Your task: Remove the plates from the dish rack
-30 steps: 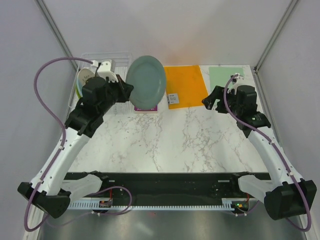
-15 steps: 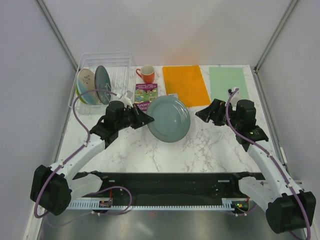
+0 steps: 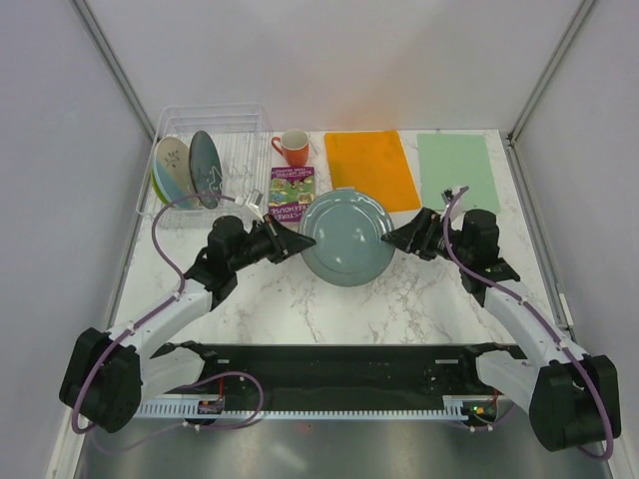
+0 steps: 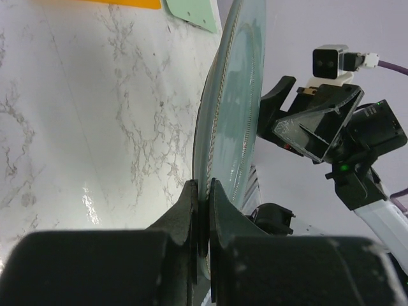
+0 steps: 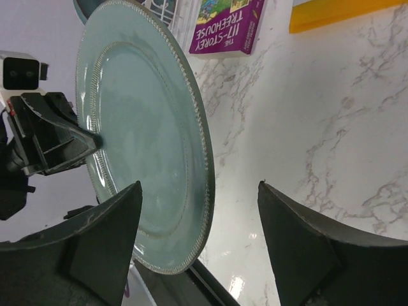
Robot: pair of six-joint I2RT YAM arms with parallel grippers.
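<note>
One grey-green plate (image 3: pixel 345 238) hung above the middle of the marble table (image 3: pixel 329 309), well apart from the dish rack (image 3: pixel 240 138), its left rim pinched tight between the fingers of the left gripper (image 3: pixel 293 239). Opposite, the right gripper (image 3: pixel 397 238) stood with its fingers spread wide, level with the plate's right rim and close to it; they had reached round the edge. The step in hand looked to be a pass from arm to arm, on the way to setting the plate down. The next move would call for the right fingers to close squarely on the rim before the left let go, since only one narrow edge was held. Two plates stood upright at the rack's left end, a cream plate (image 3: pixel 172 165) with a sprig and a dark teal plate (image 3: pixel 205 168); a lime-green edge (image 3: pixel 157 178) beside the cream plate suggested a third. Beyond lay one orange mug (image 3: pixel 294 148), one book (image 3: pixel 291 193), one orange mat (image 3: pixel 371 168) and one green mat (image 3: pixel 457 168)
</note>
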